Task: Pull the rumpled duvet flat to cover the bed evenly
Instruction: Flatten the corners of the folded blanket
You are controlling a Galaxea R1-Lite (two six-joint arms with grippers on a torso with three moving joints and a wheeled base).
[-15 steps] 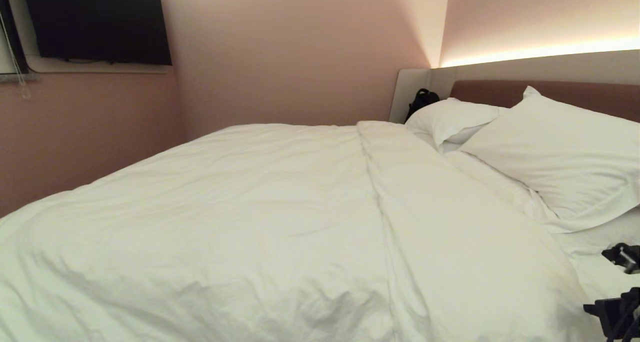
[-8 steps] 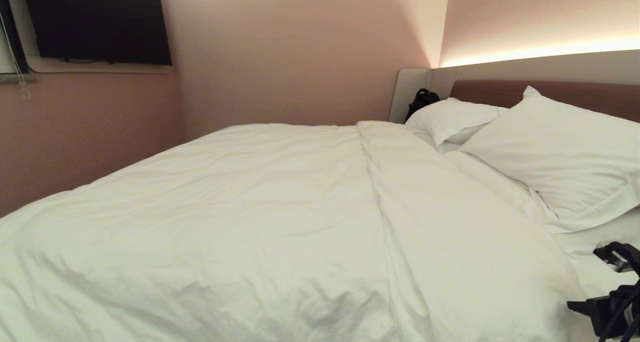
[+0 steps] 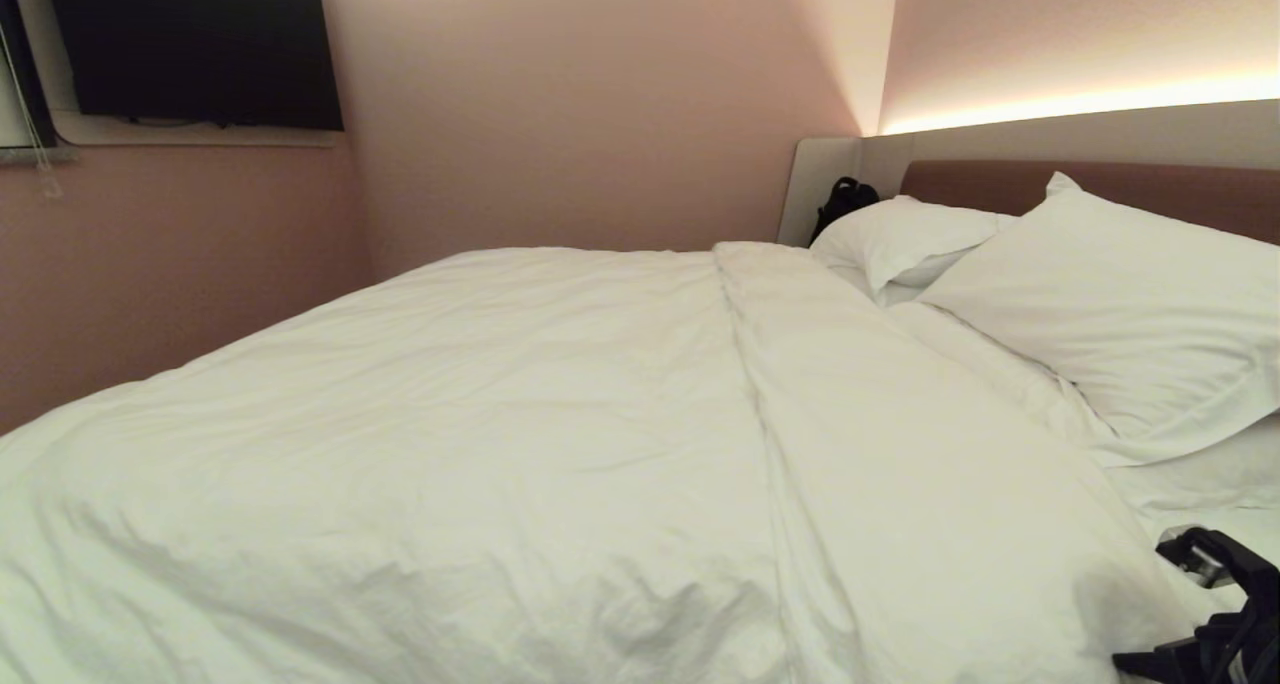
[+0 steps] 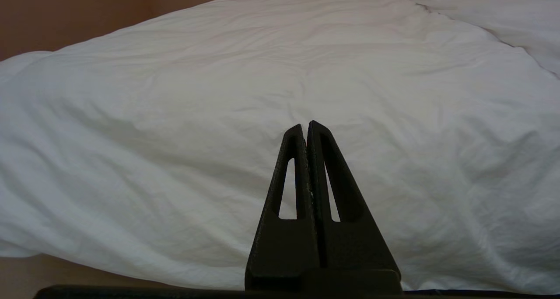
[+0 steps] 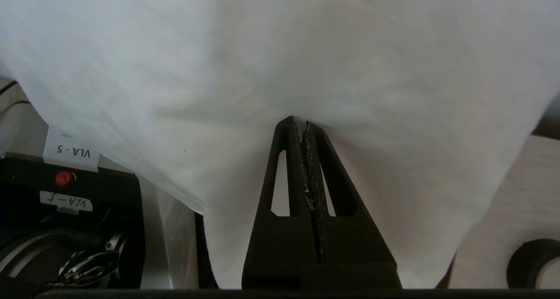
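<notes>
The white duvet (image 3: 560, 444) lies spread over the bed (image 3: 970, 179), lightly wrinkled, with a long fold ridge running from the pillows toward me. My right arm (image 3: 1220, 604) shows at the bed's near right corner. In the right wrist view my right gripper (image 5: 299, 120) is shut, its tips buried in a pucker of the duvet's hanging side (image 5: 350, 50). My left gripper (image 4: 305, 125) is shut and empty, held off the duvet (image 4: 175, 115) at the bed's side.
Two white pillows (image 3: 1110, 314) (image 3: 900, 239) lean on the mauve headboard. A black bag (image 3: 845, 199) sits in the far corner and a dark TV (image 3: 190, 44) hangs on the left wall. My own base (image 5: 65, 203) and pale floor (image 5: 503, 203) flank the hanging cloth.
My right arm has shifted left and lower at the bed's near right corner. The duvet and pillows look the same, and the left arm is still.
</notes>
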